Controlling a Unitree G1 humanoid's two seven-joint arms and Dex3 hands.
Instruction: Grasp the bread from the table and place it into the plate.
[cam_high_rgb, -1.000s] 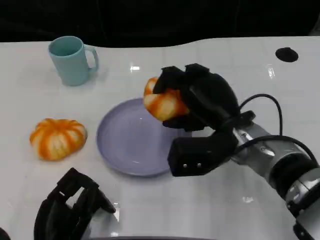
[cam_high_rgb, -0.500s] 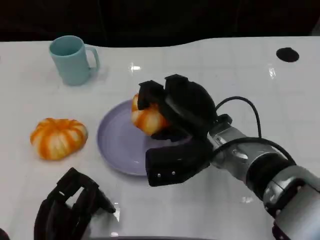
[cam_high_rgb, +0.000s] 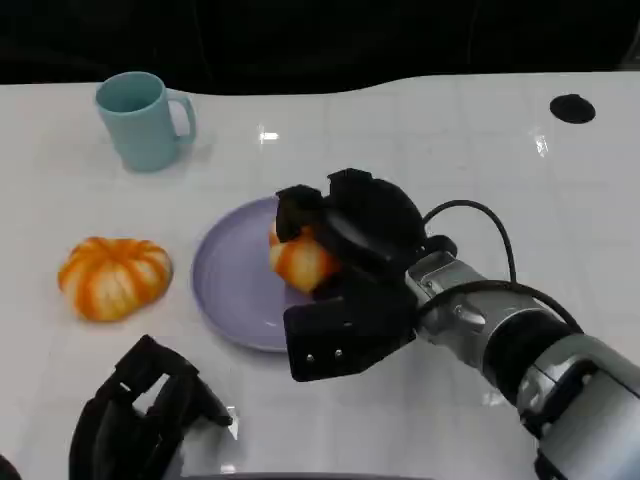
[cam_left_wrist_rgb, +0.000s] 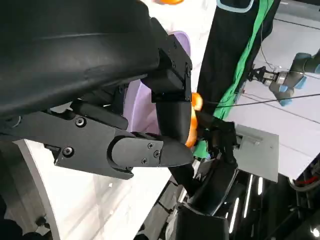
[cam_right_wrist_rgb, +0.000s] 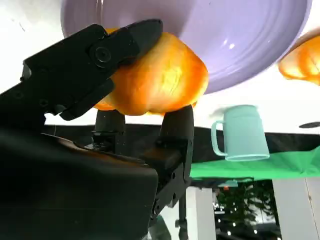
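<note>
My right hand grips an orange-and-white striped bread low over the right part of the lavender plate; whether the bread touches the plate I cannot tell. In the right wrist view black fingers wrap the bread in front of the plate. A second striped bread lies on the table left of the plate. My left hand rests at the near left edge, holding nothing. The left wrist view shows its fingers with the plate beyond.
A light blue mug stands at the far left of the white table, also seen as the mug in the right wrist view. A black round spot marks the far right. A cable loops above my right wrist.
My right hand has carried the bread leftward and down, from above the plate's far right rim to low over the plate's inside. The left hand has stayed put.
</note>
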